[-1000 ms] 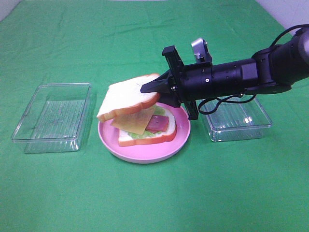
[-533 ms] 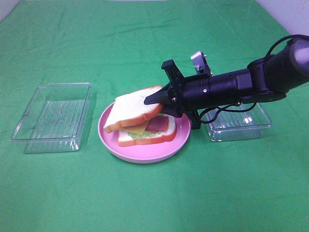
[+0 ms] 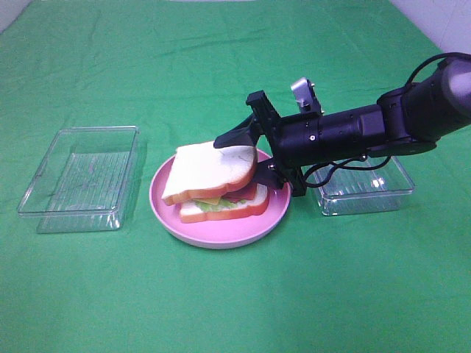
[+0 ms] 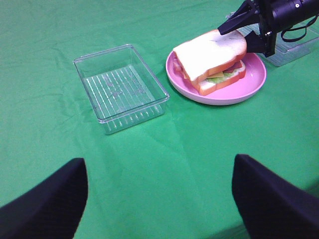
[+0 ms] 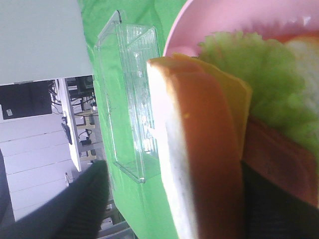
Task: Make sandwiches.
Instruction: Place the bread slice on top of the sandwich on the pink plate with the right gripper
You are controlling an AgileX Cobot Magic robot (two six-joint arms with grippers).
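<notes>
Top bread slice: white face, orange-brown crust. Cheese: yellow. Lettuce: pale green. Bacon strip: reddish, though blurred close up. Plate: pink, plain. Two containers: clear, ribbed floors. Bench cloth: green, unpatterned. Right claw: black.

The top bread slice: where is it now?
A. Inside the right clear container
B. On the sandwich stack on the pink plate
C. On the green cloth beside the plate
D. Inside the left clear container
B: the top bread slice lies over the cheese and lettuce on the pink plate, with both clear containers holding nothing.
</notes>
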